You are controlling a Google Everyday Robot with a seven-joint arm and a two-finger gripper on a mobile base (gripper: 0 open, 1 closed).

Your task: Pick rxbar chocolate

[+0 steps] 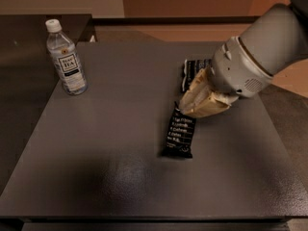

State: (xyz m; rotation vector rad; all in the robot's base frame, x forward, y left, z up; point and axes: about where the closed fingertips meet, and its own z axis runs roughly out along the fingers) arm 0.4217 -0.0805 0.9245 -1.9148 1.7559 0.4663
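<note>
The rxbar chocolate [179,133] is a flat black wrapper with white text lines, at the middle right of the dark table [110,129]. Its top end sits between the beige fingertips [188,109] of my gripper [185,110]. The gripper reaches in from the right and is shut on that end. The bar hangs down toward the camera, its lower end at or just above the table.
A dark blue-black snack bag [193,71] lies behind the gripper, partly hidden by it. A clear water bottle [66,57] with a white cap stands at the table's far left. The arm's grey wrist [250,64] fills the upper right.
</note>
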